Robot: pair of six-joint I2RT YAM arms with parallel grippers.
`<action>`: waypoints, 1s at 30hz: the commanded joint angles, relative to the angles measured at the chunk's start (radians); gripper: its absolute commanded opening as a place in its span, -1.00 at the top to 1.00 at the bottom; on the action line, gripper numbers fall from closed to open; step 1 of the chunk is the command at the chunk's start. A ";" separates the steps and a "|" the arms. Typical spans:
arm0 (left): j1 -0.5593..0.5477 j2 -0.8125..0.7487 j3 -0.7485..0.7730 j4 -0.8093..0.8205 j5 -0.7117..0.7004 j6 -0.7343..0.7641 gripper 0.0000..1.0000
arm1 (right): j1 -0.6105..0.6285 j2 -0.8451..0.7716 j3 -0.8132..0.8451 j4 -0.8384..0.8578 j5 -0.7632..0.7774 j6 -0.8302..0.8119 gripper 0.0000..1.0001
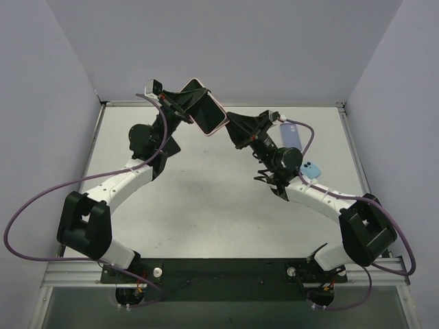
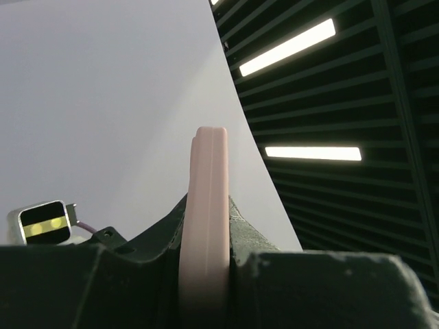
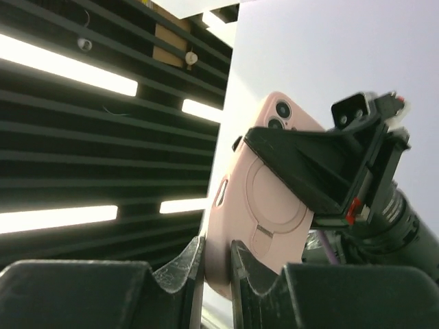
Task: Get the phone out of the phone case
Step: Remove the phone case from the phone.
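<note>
The phone in its pink case (image 1: pixel 206 108) is held in the air above the far middle of the table, its dark screen facing up. My left gripper (image 1: pixel 191 101) is shut on its far-left part. In the left wrist view the case (image 2: pixel 204 205) stands edge-on between my fingers (image 2: pixel 257 233). My right gripper (image 1: pixel 230 126) is shut on the case's near-right corner. The right wrist view shows the case's back (image 3: pixel 264 199) with camera lenses and a ring. My right gripper (image 3: pixel 217 259) pinches its lower edge. The left gripper (image 3: pixel 309 168) clamps across the case there.
A blue flat slab (image 1: pixel 291 135) and a small light-blue object (image 1: pixel 311 168) lie on the table (image 1: pixel 206 205) at the right, close to my right arm. White walls enclose the table at the back and sides.
</note>
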 commanded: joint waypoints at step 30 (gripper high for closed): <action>-0.076 -0.154 0.062 0.040 0.272 0.022 1.00 | 0.006 0.086 0.316 -1.031 -0.447 -0.728 0.52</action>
